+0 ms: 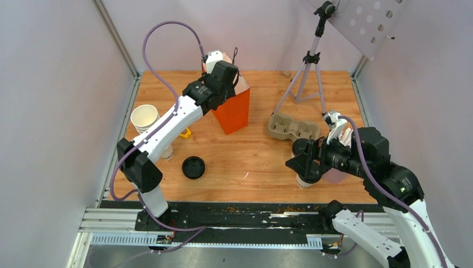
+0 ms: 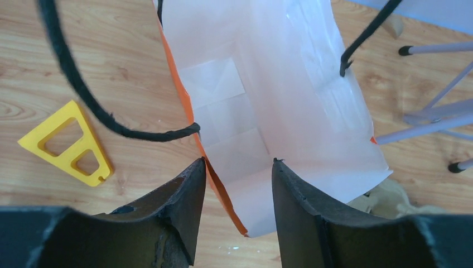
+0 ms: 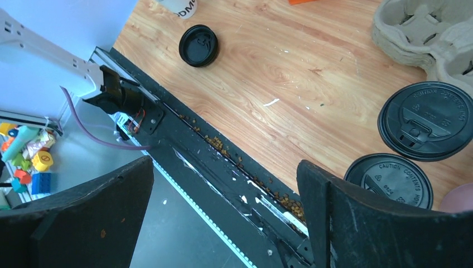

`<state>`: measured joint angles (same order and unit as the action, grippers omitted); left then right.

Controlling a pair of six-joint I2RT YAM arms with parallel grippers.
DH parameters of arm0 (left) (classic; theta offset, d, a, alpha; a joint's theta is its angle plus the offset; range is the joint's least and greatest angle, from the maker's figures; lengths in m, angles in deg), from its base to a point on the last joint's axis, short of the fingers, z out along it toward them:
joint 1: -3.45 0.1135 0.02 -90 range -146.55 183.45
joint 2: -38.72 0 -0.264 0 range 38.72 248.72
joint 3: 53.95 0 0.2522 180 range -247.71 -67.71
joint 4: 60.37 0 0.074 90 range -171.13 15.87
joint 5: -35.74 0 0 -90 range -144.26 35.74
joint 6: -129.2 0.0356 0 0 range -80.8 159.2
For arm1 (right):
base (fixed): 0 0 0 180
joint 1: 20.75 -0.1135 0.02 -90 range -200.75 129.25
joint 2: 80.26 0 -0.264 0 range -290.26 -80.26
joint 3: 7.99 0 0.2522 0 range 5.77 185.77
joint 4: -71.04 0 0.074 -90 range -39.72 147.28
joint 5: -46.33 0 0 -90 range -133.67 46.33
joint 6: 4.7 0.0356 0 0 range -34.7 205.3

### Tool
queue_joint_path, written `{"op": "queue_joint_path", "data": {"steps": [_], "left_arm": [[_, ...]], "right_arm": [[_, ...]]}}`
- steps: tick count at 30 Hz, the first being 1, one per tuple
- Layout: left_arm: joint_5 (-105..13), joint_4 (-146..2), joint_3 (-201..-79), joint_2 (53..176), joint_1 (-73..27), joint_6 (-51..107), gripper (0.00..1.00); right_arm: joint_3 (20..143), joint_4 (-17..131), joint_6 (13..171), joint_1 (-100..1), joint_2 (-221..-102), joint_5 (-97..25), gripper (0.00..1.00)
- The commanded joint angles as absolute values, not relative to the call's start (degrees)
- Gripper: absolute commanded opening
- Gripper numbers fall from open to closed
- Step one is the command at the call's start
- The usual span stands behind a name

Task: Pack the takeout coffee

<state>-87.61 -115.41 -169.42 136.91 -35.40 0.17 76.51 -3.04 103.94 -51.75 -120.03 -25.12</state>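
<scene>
Top view: left arm (image 1: 178, 114) reaches to the back of the bench (image 1: 262, 162), wrist over the open orange bag (image 1: 233, 110). Right arm (image 1: 385, 167) is bent low at front right, head pointing left. Two coffees (image 1: 304, 181) stand on the bench under and just beside that head, near the cardboard tray (image 1: 293, 127) and well apart from the bag. Not in the bag. A loose lid (image 1: 193, 167) lies front centre, and a stack of lidless cups (image 1: 145, 119) stands on the left. A tripod (image 1: 309, 72) stands at back right.

Left wrist: left fingers (image 2: 181, 206) are spread apart and grip nothing. They sit either side of the bag's near orange wall, white inside showing. I can't tell if they touch the paper. A black cord handle (image 2: 83, 97) loops to the left, over bare wood. A yellow triangle piece (image 2: 67, 142) lies flat beside the bag.

Right wrist: right fingers (image 3: 346, 212) are wide apart and hold nothing, above the bench's front edge and the black rail (image 3: 223, 167). Both coffees show only their black lids, at right, side by side, outside the gap between the fingers. The tray sits just behind them. The loose lid lies well off, upper left.
</scene>
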Motion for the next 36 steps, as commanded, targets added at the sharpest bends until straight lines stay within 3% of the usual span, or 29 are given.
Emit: {"op": "queue_joint_path", "data": {"steps": [1,5,10,21,30,36], "left_arm": [[-90.4,-117.7,-175.5,139.9,-35.2,-2.0,0.50],[-88.5,-121.4,-179.3,142.2,-35.1,-0.9,0.24],[-82.5,-123.9,-178.0,138.5,-35.1,1.0,0.01],[-65.7,-130.9,-168.2,123.7,-35.1,11.1,0.00],[-53.6,-120.9,-149.7,108.0,-35.1,12.6,0.00],[-45.1,-117.6,-144.3,105.1,-35.1,12.8,0.00]], "right_arm": [[80.4,-6.9,98.6,-52.0,-121.0,-24.6,1.00],[81.6,-8.1,97.0,-52.0,-122.6,-24.7,1.00],[84.6,-10.2,97.3,-52.0,-125.8,-28.7,1.00],[86.2,-5.9,102.6,-51.9,-135.3,-41.2,0.99],[86.0,5.4,100.3,-50.1,-144.6,-54.8,0.96],[85.8,10.5,99.6,-44.8,-150.0,-54.4,0.91]]}}
